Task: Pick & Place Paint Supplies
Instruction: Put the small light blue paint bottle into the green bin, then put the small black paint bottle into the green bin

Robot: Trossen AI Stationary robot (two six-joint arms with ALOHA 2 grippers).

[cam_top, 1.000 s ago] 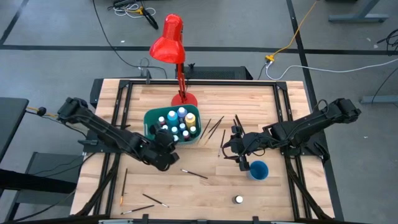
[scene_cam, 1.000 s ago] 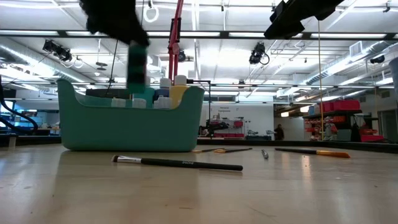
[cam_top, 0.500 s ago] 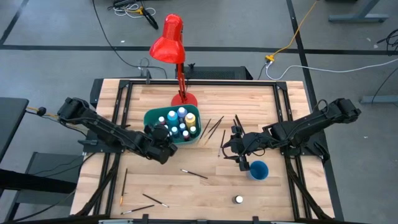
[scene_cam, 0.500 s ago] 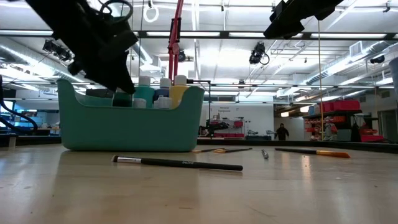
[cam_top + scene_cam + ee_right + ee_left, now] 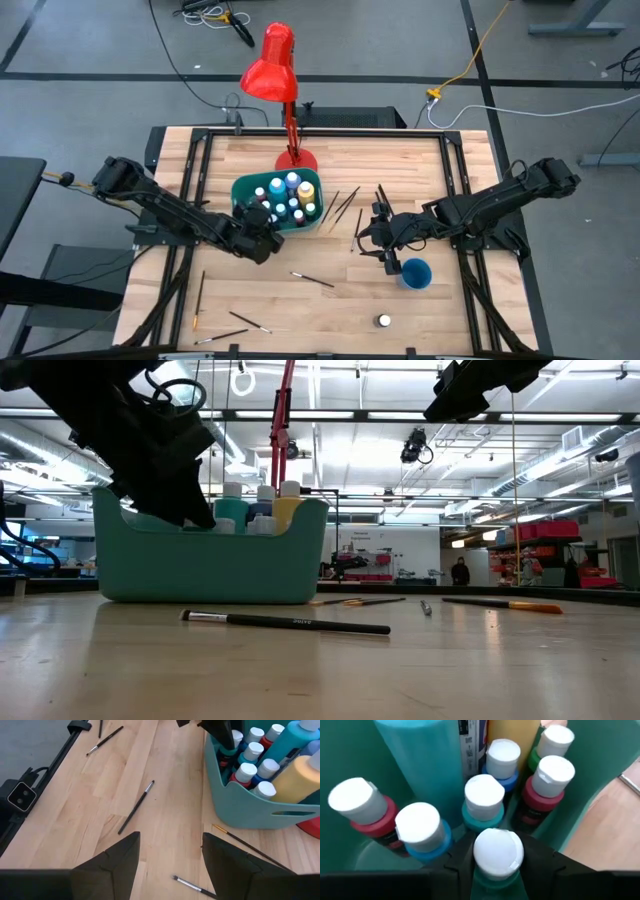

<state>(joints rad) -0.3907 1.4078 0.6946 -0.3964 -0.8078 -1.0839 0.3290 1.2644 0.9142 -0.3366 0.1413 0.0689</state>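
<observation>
The green paint bottle [image 5: 498,857], white-capped, stands inside the teal bin [image 5: 243,190] at its near edge, the left gripper [image 5: 497,870] clamped around it. Beyond it crowd more white-capped bottles [image 5: 483,800] in red, blue and teal. The right gripper [image 5: 170,857] hovers over the table with jaws apart, near a loose paintbrush [image 5: 135,807].

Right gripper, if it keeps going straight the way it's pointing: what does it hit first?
Probably bare table. The right gripper is open with only wood straight ahead; a loose paintbrush lies off to one side and the teal bin to the other. Depth is unclear.
</observation>
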